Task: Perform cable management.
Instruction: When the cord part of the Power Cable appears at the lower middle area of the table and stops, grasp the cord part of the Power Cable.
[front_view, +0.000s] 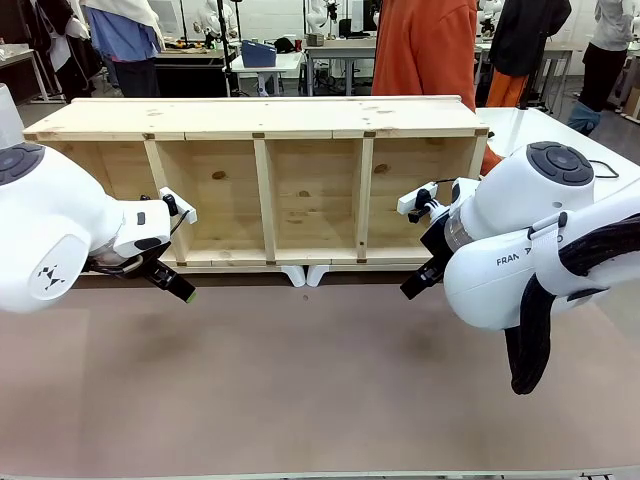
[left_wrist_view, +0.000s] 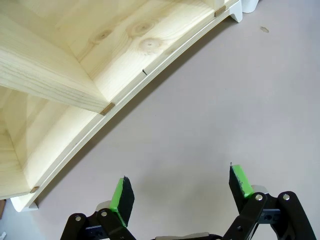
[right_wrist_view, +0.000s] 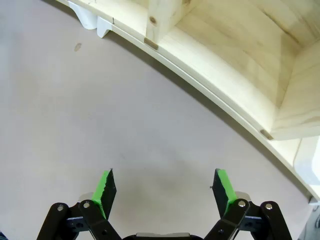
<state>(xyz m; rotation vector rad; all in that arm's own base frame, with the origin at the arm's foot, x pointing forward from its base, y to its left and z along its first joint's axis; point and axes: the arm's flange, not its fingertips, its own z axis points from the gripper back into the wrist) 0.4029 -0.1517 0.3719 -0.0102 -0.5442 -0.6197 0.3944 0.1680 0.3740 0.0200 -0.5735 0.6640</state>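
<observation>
Item 1. Left end effector (front_view: 176, 286) (left_wrist_view: 181, 186): released, with the green-padded fingers (left_wrist_view: 121, 196) spread wide and nothing between them. I see it low over the bench (front_view: 320, 390), just in front of the lower rail of the wooden shelf unit (front_view: 265, 118) at its leftmost compartment, and clear of the wood.

Item 2. Right end effector (front_view: 416, 284) (right_wrist_view: 164, 184): released, with the fingers (right_wrist_view: 223, 186) wide apart and empty. It hangs over bare bench before the rightmost compartment and touches nothing.

Item 3. Wooden shelf unit: pale pine, lying long across the far half of the bench with its open face toward me. Upright dividers split it into four compartments, and I make out nothing lying in the parts I can see.

Item 4. White blocks (front_view: 305, 274) (left_wrist_view: 241, 10) (right_wrist_view: 93, 19): two, side by side, tucked under the unit's front rail near its middle.

Item 5. Bench: a flat grey-brown surface with a small dark speck (left_wrist_view: 264, 30) (right_wrist_view: 77, 47) just in front of the white blocks.

Item 6. Person (front_view: 428, 45): in an orange top, standing behind the unit at the far side.

Item 7. The cable: I cannot tell its location from my views.
</observation>
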